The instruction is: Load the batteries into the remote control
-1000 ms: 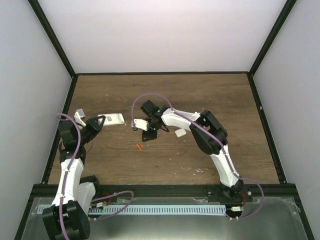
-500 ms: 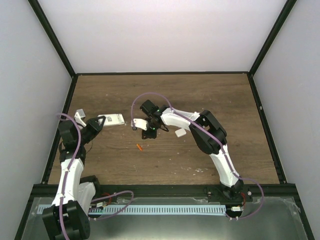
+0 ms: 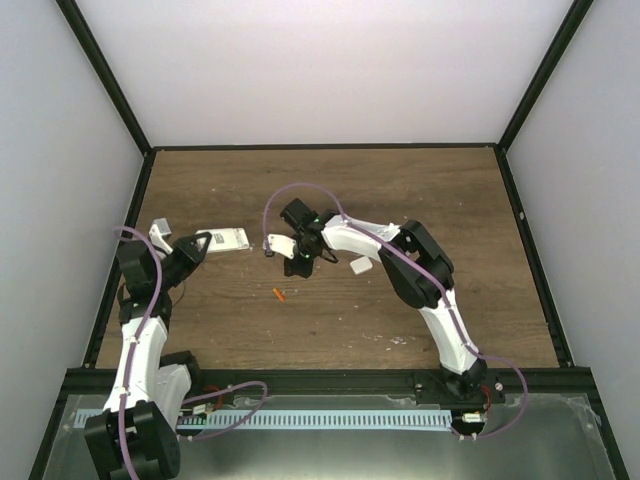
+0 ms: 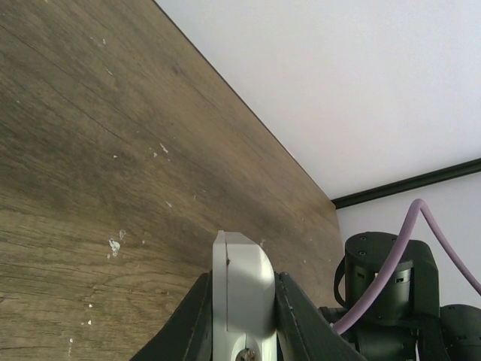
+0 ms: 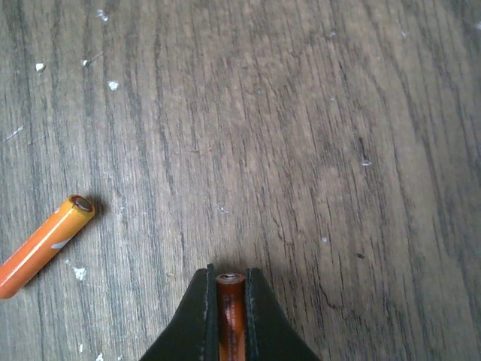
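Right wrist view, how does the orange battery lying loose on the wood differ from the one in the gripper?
The loose slim orange battery lies free on the brown wooden table, slanted; the gripped orange-red battery is clamped in the black right gripper, pointing straight up the frame. Both are slim cylinders.

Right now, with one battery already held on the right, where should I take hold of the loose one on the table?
Take the loose battery at mid-length, coming straight down from above and closing across its round sides. It lies flat on the table, slanted in the right wrist view, with bare wood either side, so line up square to its long axis.
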You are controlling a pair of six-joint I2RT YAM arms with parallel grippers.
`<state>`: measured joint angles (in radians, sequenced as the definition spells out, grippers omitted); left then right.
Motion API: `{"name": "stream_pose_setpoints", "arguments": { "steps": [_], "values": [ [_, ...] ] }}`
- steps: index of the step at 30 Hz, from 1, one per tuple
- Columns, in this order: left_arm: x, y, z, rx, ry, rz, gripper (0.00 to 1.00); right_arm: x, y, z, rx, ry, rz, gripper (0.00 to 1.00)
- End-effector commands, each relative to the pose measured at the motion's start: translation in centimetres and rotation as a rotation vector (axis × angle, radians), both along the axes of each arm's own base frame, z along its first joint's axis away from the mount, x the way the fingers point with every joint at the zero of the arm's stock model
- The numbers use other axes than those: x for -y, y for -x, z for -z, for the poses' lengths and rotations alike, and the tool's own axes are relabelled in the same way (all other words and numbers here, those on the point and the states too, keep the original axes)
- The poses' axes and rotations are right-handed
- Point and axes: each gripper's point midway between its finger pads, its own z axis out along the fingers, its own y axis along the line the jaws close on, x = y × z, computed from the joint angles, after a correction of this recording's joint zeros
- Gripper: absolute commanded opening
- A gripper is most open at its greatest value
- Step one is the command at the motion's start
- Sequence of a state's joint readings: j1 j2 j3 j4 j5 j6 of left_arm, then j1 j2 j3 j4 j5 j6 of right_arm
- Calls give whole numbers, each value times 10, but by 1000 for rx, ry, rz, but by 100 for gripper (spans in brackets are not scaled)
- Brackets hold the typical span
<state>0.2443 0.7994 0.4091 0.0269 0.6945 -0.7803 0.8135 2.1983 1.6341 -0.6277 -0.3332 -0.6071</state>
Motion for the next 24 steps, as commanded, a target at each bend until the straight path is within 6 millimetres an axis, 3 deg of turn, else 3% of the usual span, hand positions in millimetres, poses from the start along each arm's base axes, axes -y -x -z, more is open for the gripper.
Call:
{"name": "stream_pose_setpoints", "arguments": {
  "steps": [1,7,12,21,24],
  "values": [
    [1,-1,-16,59,-15,21,0,3,-8,-26,-25,-42,100,1],
    [5,1,-14,63,21,34,0,10,-8,-80,-73,-196,262,1],
    [16,1,-16,83,77,65,0,6,-3,-127,-132,-344,371,1],
    [37,3,-34,175,225,87,0,-6,3,-229,-256,-683,501,1],
    [41,2,-44,198,262,92,0,-9,2,-253,-271,-770,508,1]
  ]
}}
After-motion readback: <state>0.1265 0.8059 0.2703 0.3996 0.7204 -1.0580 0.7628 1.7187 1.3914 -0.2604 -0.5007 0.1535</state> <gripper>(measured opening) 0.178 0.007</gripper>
